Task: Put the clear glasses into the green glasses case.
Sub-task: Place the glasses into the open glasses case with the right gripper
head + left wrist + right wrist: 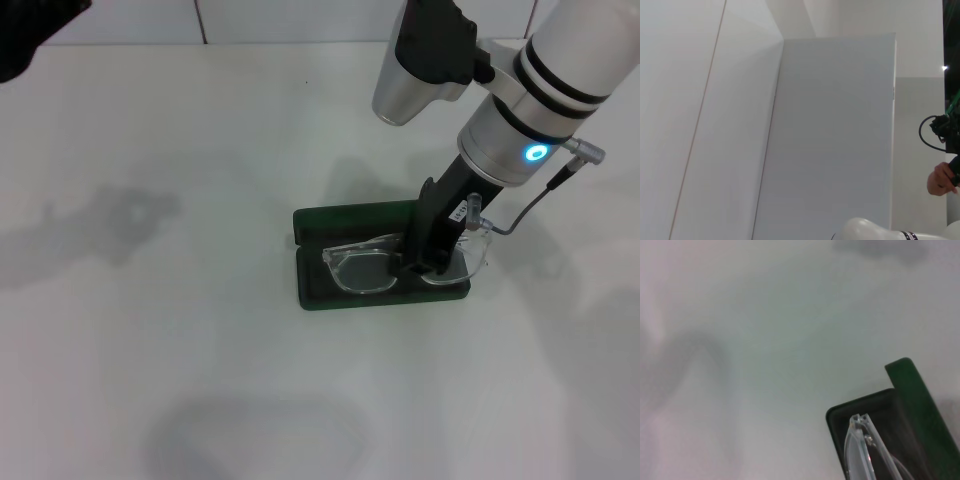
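The green glasses case point(318, 290) lies open on the white table, right of centre, with its lid point(350, 217) folded back on the far side. The clear glasses point(362, 270) lie lengthwise in the case's tray, and their right end juts past the case's right edge. My right gripper point(428, 262) reaches straight down into the case and is shut on the glasses near the bridge. The right wrist view shows a corner of the case point(912, 400) with one end of the glasses point(860, 450) inside it. My left arm point(30, 30) is parked at the far left corner.
Bare white table point(180, 350) surrounds the case on all sides. A cable point(535, 200) loops off the right wrist above the case's right end. The left wrist view faces a white wall panel point(830, 140), with a person's hand point(940, 180) at its edge.
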### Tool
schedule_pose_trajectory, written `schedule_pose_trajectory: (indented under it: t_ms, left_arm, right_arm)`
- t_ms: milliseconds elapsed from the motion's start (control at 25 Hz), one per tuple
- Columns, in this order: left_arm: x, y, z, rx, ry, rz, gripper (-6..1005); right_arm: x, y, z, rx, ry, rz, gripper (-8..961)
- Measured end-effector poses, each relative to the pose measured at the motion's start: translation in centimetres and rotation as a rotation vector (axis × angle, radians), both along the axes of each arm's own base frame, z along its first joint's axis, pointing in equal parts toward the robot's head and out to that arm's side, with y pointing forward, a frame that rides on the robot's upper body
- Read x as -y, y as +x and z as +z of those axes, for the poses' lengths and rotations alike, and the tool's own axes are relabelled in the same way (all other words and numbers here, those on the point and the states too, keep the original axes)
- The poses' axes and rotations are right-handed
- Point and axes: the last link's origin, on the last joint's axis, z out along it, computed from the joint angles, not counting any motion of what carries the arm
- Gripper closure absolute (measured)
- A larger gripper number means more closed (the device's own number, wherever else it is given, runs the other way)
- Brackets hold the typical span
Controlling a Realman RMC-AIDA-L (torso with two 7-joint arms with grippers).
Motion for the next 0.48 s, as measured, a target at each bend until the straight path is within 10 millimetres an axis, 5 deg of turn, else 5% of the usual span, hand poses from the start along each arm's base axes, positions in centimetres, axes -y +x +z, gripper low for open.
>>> schedule_pose_trajectory:
  t_ms: [480]
  left_arm:
    - [-0.01,0.02,-0.09,0.002,-0.001,0.001,895]
  right_arm:
    - [-0.07,-0.01,-0.09,-0.008,-0.001,0.011,843]
